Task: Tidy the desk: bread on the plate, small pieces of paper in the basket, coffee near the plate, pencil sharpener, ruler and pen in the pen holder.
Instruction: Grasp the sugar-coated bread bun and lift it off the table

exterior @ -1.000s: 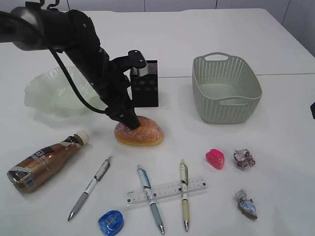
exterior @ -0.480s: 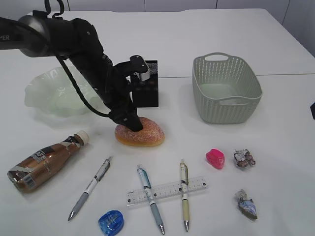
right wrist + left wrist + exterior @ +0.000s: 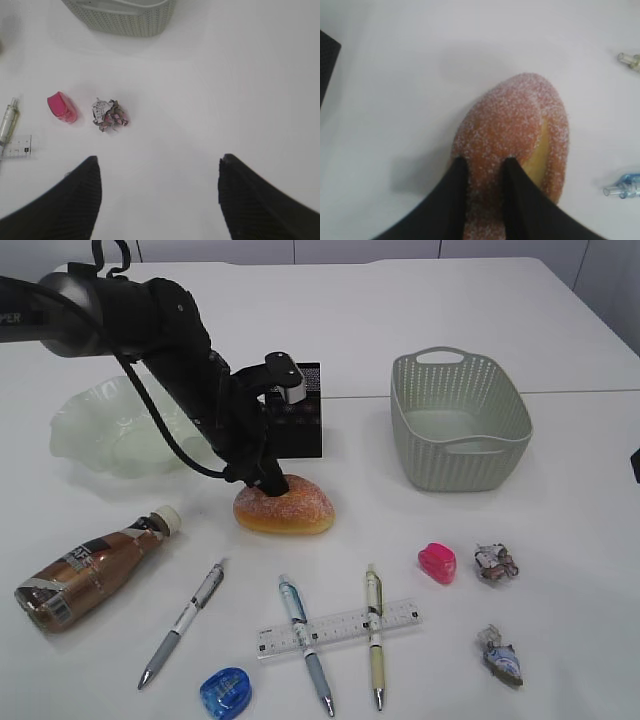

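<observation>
The sugared bread (image 3: 285,506) lies on the white table in front of the black pen holder (image 3: 297,415). My left gripper (image 3: 268,483) is shut on the bread's left end; in the left wrist view its two black fingers (image 3: 457,200) pinch the near end of the bread (image 3: 515,135). The pale green plate (image 3: 105,425) sits at the far left. My right gripper (image 3: 157,192) is open and empty above bare table, near a crumpled paper (image 3: 110,115) and the pink sharpener (image 3: 62,107).
The coffee bottle (image 3: 85,570) lies on its side at the front left. Three pens (image 3: 305,640), a ruler (image 3: 340,628) and a blue sharpener (image 3: 225,692) lie along the front. The basket (image 3: 460,420) stands at the right, with two paper balls (image 3: 500,655) in front of it.
My left arm has shifted slightly and its fingers have closed on the bread's left end. The bread has hardly moved in the view. Everything else is where it was.
</observation>
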{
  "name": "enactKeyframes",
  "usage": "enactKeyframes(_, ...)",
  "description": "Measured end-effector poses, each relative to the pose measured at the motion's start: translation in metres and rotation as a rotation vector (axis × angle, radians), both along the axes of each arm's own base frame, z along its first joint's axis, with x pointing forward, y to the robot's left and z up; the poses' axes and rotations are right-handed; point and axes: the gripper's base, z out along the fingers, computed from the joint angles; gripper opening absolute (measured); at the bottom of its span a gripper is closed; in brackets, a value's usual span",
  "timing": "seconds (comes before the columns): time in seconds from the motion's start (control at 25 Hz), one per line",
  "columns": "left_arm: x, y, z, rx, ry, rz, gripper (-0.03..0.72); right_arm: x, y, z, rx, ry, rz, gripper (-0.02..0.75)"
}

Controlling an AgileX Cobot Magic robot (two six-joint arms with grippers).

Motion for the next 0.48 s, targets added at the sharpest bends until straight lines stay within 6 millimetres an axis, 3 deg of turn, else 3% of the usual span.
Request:
enactKeyframes(0.28,-0.001,-0.001,0.003,-0.01,0.002,0.002,0.14,0.0,0.0,0.0,0.0,0.0,0.0,0.533)
enactKeyframes(0.48,-0.002,0.0,0.022,-0.027,-0.031,0.0,0.14,0.0,0.0,0.0,0.0,0.0,0.0,0.533)
